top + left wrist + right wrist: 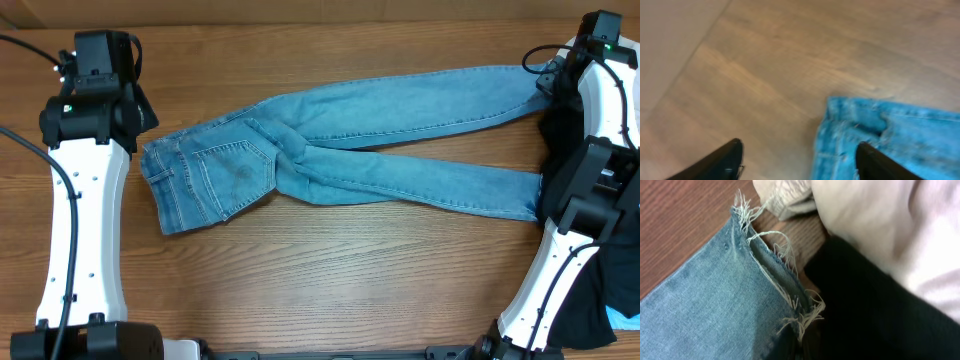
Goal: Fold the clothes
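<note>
The light blue jeans (330,150) lie flat on the wooden table, waist to the left, both legs running right. My left gripper (140,118) hovers open over the waistband corner. In the left wrist view its fingers (799,147) are spread, one over bare wood and one over the denim (890,135). My right gripper (546,80) is at the end of the upper leg. In the right wrist view its dark jaws (802,347) look closed on the frayed hem (775,275).
A black garment (875,305) and an off-white cloth (865,215) lie right beside the hem at the table's right edge. The black garment also shows by the right arm in the overhead view (610,285). A cardboard wall stands behind the table.
</note>
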